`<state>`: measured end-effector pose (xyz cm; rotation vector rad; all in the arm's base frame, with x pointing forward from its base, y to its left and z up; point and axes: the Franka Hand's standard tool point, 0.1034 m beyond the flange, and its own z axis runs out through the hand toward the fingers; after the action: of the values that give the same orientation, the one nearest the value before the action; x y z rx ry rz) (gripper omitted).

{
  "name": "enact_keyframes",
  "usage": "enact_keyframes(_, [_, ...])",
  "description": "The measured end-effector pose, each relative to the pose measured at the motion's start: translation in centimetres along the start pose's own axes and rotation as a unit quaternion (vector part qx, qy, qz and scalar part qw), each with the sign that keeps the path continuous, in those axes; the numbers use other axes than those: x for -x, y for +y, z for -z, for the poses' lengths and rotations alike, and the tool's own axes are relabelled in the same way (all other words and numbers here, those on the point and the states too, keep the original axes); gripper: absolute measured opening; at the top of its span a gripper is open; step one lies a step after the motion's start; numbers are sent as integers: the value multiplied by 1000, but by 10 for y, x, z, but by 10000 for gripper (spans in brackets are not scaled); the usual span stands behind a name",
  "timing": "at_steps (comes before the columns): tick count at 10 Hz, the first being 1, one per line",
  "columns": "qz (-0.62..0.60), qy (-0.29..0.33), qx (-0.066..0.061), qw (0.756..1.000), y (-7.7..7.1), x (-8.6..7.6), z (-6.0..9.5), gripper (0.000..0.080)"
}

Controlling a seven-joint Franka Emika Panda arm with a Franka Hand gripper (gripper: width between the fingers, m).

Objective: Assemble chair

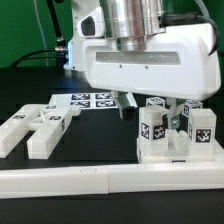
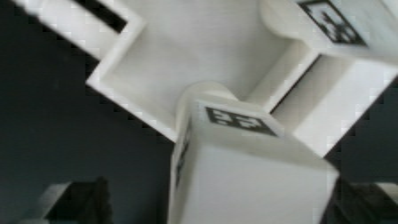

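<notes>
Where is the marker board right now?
In the exterior view, the marker board lies at the back, just behind the loose parts on the exterior view's left.

Bright overhead light glared off the white parts against a dark tabletop (image 1: 30, 85); the close wrist view was soft, blurred.

The marker board (image 1: 88, 100) lies flat on the black table (image 1: 30, 85), toward the back. A long white rail (image 1: 70, 181) runs across the table's near side. A green backdrop (image 1: 25, 25) stands behind.
</notes>
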<state>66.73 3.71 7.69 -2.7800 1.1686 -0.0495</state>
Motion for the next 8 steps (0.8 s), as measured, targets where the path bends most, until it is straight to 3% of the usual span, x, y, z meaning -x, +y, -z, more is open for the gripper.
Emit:
enact_keyframes(2, [85, 0, 0, 996, -1, 1, 0, 646])
enact_keyframes(8, [345, 0, 6, 939, -1, 3, -2, 649])
